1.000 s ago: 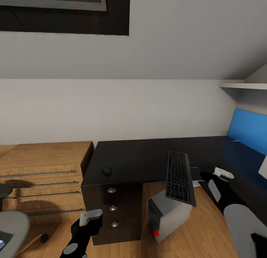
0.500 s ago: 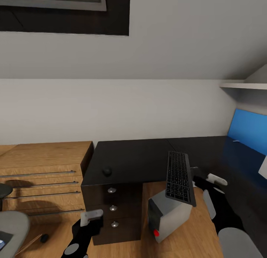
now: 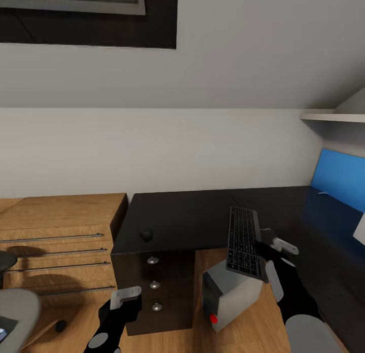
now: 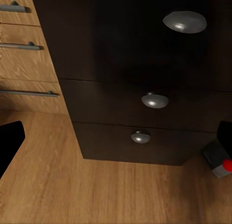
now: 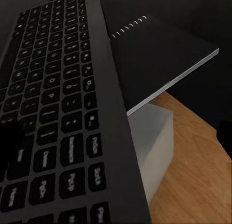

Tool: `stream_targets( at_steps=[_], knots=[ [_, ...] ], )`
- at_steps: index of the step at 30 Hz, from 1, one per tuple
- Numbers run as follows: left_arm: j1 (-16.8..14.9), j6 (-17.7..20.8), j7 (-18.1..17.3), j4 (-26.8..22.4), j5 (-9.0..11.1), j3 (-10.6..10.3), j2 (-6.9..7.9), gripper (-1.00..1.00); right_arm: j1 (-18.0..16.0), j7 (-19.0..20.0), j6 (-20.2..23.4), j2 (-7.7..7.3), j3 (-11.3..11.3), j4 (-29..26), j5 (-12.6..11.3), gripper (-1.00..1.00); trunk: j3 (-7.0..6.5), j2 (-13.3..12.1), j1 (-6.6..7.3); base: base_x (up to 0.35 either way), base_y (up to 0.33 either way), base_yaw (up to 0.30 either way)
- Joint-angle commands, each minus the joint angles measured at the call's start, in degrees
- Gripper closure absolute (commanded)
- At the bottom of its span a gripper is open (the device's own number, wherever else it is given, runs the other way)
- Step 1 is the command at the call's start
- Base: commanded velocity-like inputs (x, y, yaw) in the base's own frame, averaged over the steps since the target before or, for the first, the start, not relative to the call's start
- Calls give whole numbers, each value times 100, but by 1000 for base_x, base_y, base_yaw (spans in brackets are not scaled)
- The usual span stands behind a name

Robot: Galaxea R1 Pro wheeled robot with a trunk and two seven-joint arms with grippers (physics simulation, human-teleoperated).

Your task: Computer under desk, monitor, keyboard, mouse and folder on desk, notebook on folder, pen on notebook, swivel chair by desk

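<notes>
Resting tilted, keyboard (image 3: 245, 243) is propped across computer (image 3: 230, 294) and desk (image 3: 182, 216) edge | right end effector (image 3: 276, 245) is positioned beside keyboard, opening indeterminable | left end effector (image 3: 125, 296) opening indeterminable, nothing held.

Head view overlooks desk (image 3: 177, 216); right wrist close on keyboard (image 5: 53, 113).

Right gripper (image 3: 276, 245) moved closer to keyboard (image 3: 243, 241).

desk (image 3: 192, 211): mouse (image 3: 146, 235) on top | floor (image 3: 263, 322): computer (image 3: 230, 294)
</notes>
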State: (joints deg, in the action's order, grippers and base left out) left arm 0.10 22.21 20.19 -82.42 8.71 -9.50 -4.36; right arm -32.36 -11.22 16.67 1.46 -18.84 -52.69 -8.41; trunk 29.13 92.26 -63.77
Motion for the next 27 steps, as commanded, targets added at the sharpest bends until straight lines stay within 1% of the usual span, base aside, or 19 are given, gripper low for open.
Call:
stream_targets(
  at_steps=[1,5,8,15,18,27],
  knots=[
    [-1,16,46,-10,60,-8,2,-100,-2,-27,22,28,-5,-44,-58,-100,5,3,0,0,0,0],
    [-1,19,47,-7,61,-8,5,-100,1,-29,35,48,-6,-69,-58,-100,5,3,0,-34,0,0],
    [-1,20,47,-6,61,-8,5,-100,2,-31,37,52,-6,-72,-58,-100,5,3,0,-154,0,0],
    [-1,26,47,1,61,-8,6,-100,4,-34,30,79,-6,-75,-64,-100,5,3,0,-314,0,0],
    [-1,26,47,4,61,-8,6,-100,15,-32,31,85,-6,-77,-64,-100,5,3,0,-206,0,0],
    [-1,23,47,6,61,-8,6,-100,127,40,50,110,-6,-190,-67,-100,5,3,0,-60,0,0]
  ],
)
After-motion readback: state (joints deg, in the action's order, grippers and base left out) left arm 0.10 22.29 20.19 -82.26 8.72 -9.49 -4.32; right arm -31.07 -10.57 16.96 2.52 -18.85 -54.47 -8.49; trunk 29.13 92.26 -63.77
